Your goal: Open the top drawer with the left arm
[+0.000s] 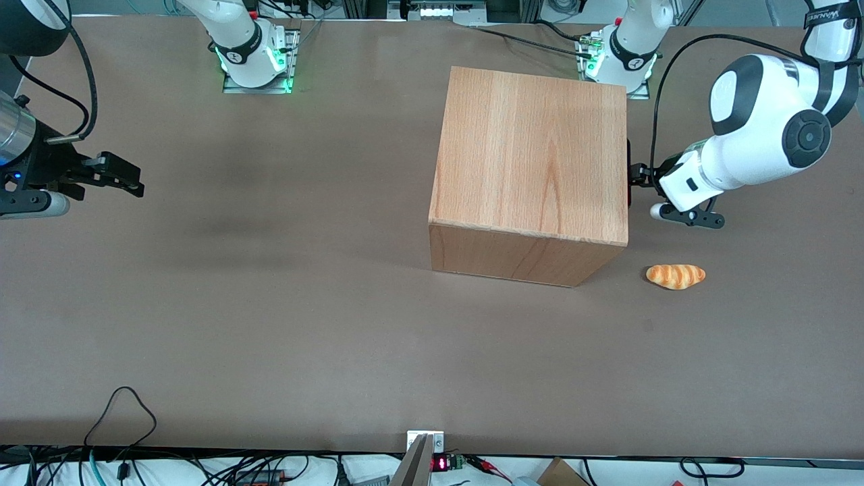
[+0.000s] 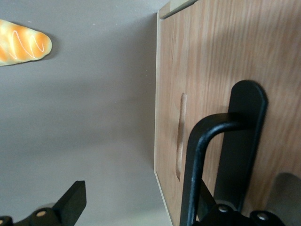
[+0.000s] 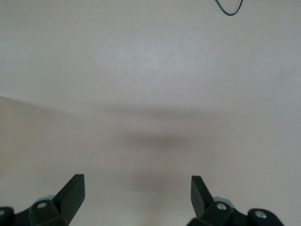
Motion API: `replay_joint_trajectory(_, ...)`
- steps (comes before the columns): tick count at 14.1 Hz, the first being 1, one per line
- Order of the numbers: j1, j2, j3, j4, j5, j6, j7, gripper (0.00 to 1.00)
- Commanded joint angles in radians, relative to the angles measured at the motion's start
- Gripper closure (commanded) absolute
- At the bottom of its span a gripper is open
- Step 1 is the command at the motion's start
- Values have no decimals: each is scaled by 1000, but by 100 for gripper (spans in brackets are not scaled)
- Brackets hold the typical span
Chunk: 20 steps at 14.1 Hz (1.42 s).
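End effector: we see it open at the top drawer, handle between fingers.
Risk: we may slip off if closing off-centre.

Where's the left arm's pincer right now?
In the front view the pincer is at the cabinet face toward the working arm's end; the wrist view shows its fingers open astride the black handle.

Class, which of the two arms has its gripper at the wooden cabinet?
The white-shelled left arm: its open gripper is at the black handle of the top drawer. The silver-wristed arm hangs over the table, away from the cabinet.
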<state>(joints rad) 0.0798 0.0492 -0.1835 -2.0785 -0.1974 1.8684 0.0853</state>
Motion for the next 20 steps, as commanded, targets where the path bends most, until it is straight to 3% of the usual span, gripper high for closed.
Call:
replay_joint_trajectory(1, 3, 9, -7, -5, -16, 18, 13, 0)
replay_joint_trajectory(7, 5, 20, -5, -2, -1, 34, 14, 0)
replay_joint_trajectory(20, 57, 29, -1, 11, 141, 55, 14, 0)
